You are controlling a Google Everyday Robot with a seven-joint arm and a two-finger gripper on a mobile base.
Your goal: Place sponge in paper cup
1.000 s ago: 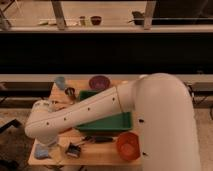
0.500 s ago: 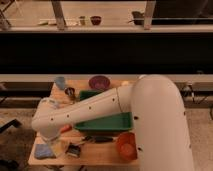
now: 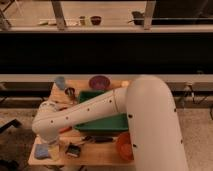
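1. Your gripper hangs over the front left corner of the wooden table. It sits at the end of the white arm, which reaches across from the right. You cannot tell whether it is spread or pressed together, as it shows only as a pale shape below the wrist.
2. The sponge lies flat on the table just beside the gripper, on its left as you look at the view. You cannot make out whether the two touch.
3. The pale blue cup stands upright well behind the gripper, at the table's far left corner, well apart from the sponge.
4. A dark block sits just to the right of the gripper, near the front edge.
5. Farther to the gripper's right, an orange bowl is partly hidden by the arm.
6. Behind the gripper and to its right, the green tray lies under the arm. A purple bowl stands beyond the tray.
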